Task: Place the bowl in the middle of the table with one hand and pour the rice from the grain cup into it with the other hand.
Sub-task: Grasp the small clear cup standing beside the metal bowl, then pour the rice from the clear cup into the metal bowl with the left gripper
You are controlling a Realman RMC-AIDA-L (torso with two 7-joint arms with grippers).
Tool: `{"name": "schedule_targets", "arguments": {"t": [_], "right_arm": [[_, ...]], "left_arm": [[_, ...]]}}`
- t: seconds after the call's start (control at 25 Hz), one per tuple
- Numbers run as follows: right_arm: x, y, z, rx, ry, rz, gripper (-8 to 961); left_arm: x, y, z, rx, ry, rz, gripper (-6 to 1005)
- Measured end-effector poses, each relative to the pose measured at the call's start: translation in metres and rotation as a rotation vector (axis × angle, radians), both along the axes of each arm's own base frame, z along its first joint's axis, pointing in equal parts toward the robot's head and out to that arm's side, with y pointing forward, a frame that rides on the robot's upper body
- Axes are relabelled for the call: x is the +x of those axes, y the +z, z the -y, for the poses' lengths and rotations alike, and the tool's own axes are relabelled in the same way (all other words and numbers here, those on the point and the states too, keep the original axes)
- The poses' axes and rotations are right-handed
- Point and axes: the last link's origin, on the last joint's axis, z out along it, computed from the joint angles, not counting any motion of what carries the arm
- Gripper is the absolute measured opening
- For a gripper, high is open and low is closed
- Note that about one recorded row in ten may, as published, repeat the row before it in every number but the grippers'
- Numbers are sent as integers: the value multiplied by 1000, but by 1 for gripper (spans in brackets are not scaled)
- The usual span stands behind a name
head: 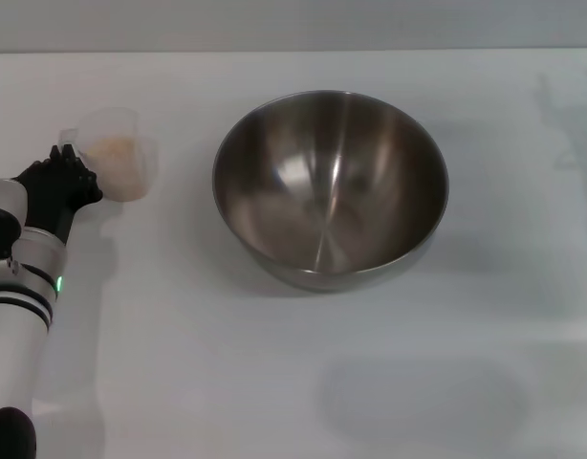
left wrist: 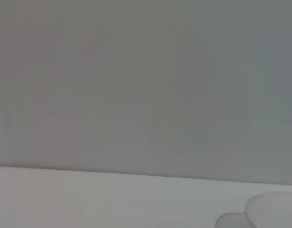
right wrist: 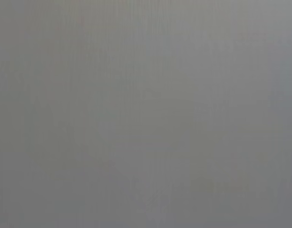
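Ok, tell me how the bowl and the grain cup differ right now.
The bowl is shiny steel; the grain cup is clear plastic. The bowl is far larger than the cup. The bowl is empty, while the cup holds rice. The bowl stands free mid-table; the cup sits at the left tool, at the table's left. Both stand upright on the white table.

Colours and finishes
Bowl [head: 330,186]: brushed silver-grey steel. Grain cup [head: 121,153]: clear plastic. Rice [head: 117,150]: pale beige. Table [head: 274,382]: plain white. Left gripper [head: 62,177]: black.
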Motion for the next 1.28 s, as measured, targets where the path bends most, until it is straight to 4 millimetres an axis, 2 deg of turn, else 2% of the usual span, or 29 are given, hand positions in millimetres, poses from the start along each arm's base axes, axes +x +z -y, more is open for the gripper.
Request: {"name": "schedule_targets", "arguments": {"t": [0.04, 0.24, 0.48, 0.68, 0.72, 0.84, 0.88, 0.92, 1.0, 1.12, 1.16, 1.2, 1.24, 1.28], "right_arm": [[0, 0, 0, 0, 1, 0, 714], [1, 0, 1, 0, -1, -1, 713], [2, 0, 2, 0, -6, -1, 713], [4, 1, 2, 2, -10, 2, 714], [5, 2, 2, 3, -14, 3, 714], [6, 3, 2, 6, -18, 3, 714], [7, 3, 2, 7, -20, 4, 714], [7, 4, 2, 8, -21, 6, 714], [7, 4, 2, 7, -22, 8, 714], [8, 5, 0, 8, -27, 16, 713], [8, 5, 0, 8, -27, 16, 713], [9, 6, 0, 8, -28, 18, 713], [9, 6, 0, 8, -30, 19, 713], [9, 6, 0, 8, -30, 19, 713]], "left_arm": [[0, -1, 0, -5, 2, 4, 232], [0, -1, 0, 1, 3, 29, 46], [3, -2, 4, 1, -32, 68, 19], [12, 1, 8, 21, -104, 71, 19], [19, 5, 10, 37, -158, 52, 19], [19, 5, 10, 37, -158, 52, 19], [23, 8, 9, 56, -189, 35, 19], [34, 17, 3, 95, -255, -63, 19], [41, 18, 1, 107, -284, -131, 19], [41, 18, 1, 107, -284, -131, 19], [49, 20, 0, 120, -316, -215, 19], [49, 20, 0, 120, -316, -215, 19], [74, 18, 4, 160, -417, -431, 19], [80, 16, 7, 169, -444, -507, 19]]}}
